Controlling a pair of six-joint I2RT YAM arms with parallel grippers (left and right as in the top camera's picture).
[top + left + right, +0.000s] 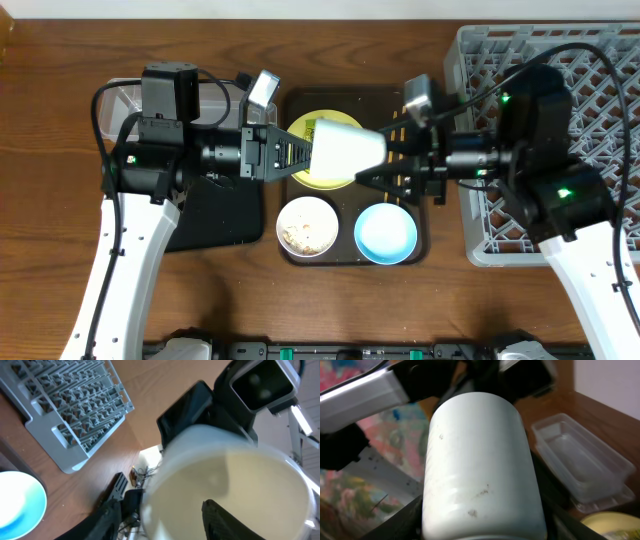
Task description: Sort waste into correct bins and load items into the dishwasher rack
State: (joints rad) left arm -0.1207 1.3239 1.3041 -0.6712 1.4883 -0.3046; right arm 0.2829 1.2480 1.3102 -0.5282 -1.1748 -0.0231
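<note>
- Wooden table [60,120]. On the near edge of the brown serving tray [344,245] you have the white bowl [308,226] holding rice scraps [298,236], with the light blue bowl [385,232] beside it.
- The small white cup [347,150] is sideways in the air over the yellow plate [330,181].
- Your left gripper [306,151] is letting go of the cup wall, one finger inside the mouth.
- Your right gripper [380,156] holds the cup base.
- The arms are level and face each other. The dishwasher rack [600,60] is at far right.

The left arm [125,240] and right arm [590,265] have white links, black boxy joints and black cables; the right shows green lights [565,192].
</note>
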